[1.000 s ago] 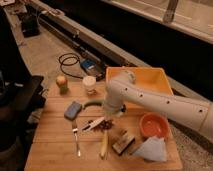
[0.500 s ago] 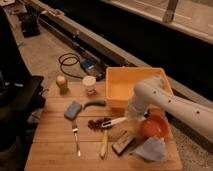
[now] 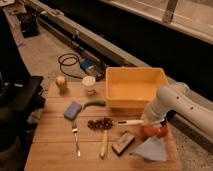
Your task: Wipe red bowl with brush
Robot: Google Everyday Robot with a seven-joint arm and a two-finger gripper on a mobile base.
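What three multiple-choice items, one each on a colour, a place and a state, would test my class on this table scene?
1. What colour is the large rectangular plastic tub? A yellow; B green; C black.
2. Where is the robot's gripper? A inside the tub; B low over the small orange-red bowl, at the near right of the wooden table; C above the table's far left corner.
3. How is the long slim white brush placed? A upright in the tub; B level, held above the table top, left of the bowl; C hanging off the table's left edge.
Answers: 1 A, its walls are yellow all round. 2 B, the white arm ends over the bowl. 3 B, it runs level from the gripper toward the left.
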